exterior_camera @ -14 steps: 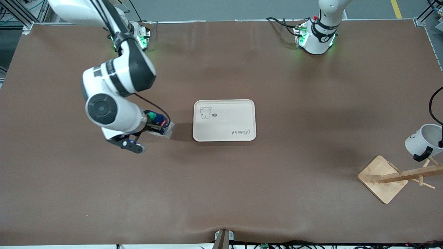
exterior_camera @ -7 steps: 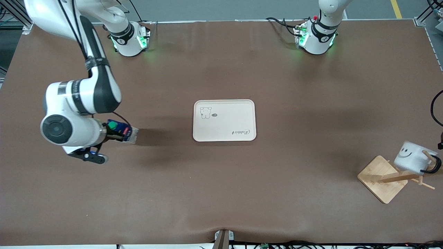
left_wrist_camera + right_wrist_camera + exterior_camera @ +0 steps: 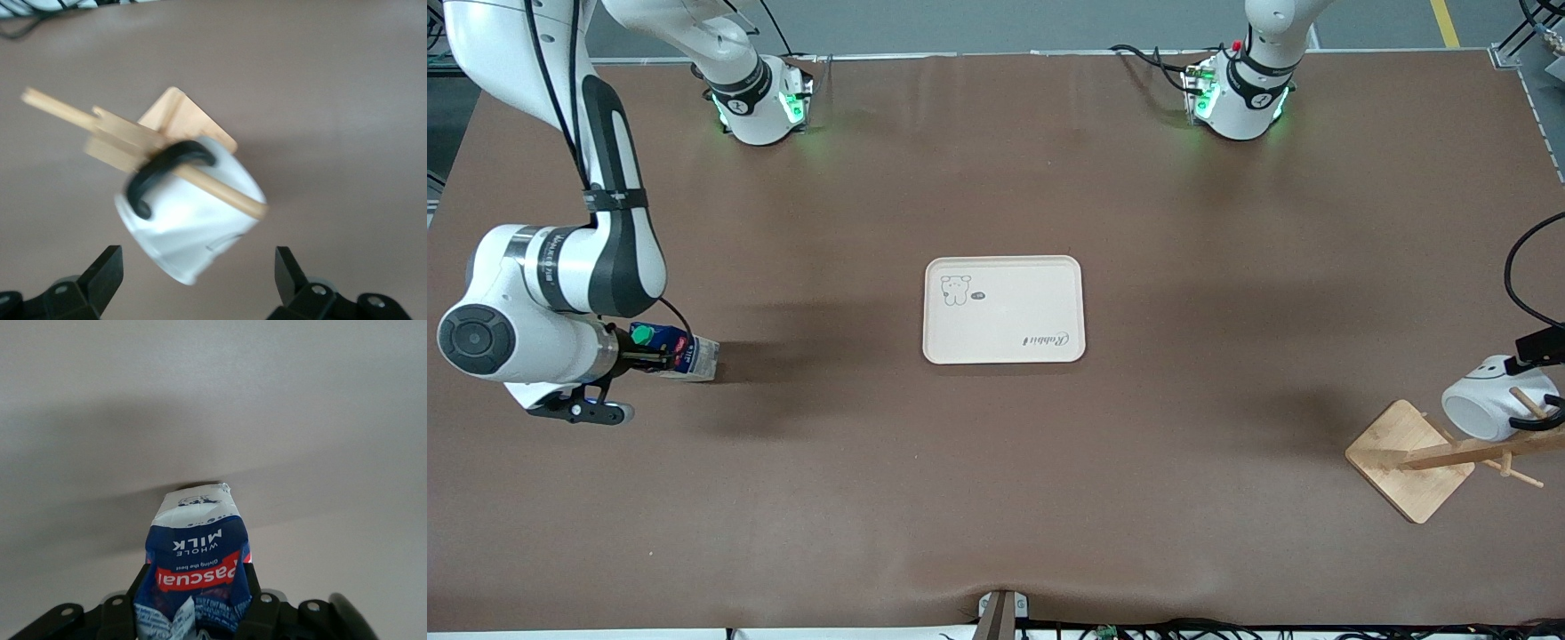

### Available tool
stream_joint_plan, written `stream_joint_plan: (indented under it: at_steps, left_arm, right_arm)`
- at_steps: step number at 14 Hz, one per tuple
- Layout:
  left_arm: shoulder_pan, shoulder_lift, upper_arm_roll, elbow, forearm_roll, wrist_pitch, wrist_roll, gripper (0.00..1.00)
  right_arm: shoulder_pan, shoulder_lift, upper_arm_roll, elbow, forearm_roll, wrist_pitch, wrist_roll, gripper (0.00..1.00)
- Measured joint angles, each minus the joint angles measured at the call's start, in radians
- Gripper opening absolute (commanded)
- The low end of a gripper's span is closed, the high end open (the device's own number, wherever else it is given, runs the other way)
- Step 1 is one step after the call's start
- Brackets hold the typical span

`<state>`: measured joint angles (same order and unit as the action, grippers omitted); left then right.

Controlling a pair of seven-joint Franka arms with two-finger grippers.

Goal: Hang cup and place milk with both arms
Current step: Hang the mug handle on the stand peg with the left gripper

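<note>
The white cup (image 3: 1488, 407) hangs by its black handle (image 3: 167, 175) on a peg (image 3: 223, 192) of the wooden rack (image 3: 1408, 460), at the left arm's end of the table. My left gripper (image 3: 198, 270) stands just above the cup, open, with its fingers (image 3: 105, 275) clear of the cup on both sides. The blue milk (image 3: 673, 350) carton, with its green cap, lies tilted in my right gripper (image 3: 197, 603), which is shut on it. It is held low over the table at the right arm's end. Its red label (image 3: 197, 573) faces the right wrist camera.
A cream tray (image 3: 1049, 276) with a small animal drawing lies flat at the middle of the table, between the milk and the rack. The rack's square base sits close to the table's edge at the left arm's end.
My left gripper opened and let go of the cup, which settled onto the rack's peg. My right arm carried the milk away from the tray toward its own end of the table.
</note>
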<state>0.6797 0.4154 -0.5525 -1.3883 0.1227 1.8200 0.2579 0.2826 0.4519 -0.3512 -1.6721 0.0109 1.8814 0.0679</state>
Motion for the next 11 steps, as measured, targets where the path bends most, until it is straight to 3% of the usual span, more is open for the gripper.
stream_joint_plan:
  at_steps: [4, 10, 11]
  left_arm:
    - [-0.004, -0.051, -0.068, -0.001, 0.0, -0.11, -0.183, 1.0]
    - [-0.01, -0.121, -0.157, -0.002, 0.0, -0.139, -0.329, 1.0]
    - [-0.01, -0.131, -0.158, -0.002, 0.0, -0.146, -0.33, 1.0]
  right_arm:
    - [-0.03, -0.004, 0.0, -0.005, 0.0, 0.0, -0.035, 0.0]
    - [-0.05, -0.007, -0.001, -0.034, 0.002, 0.0, -0.06, 0.0]
    - [-0.051, -0.007, -0.001, -0.038, 0.002, 0.001, -0.06, 0.08]
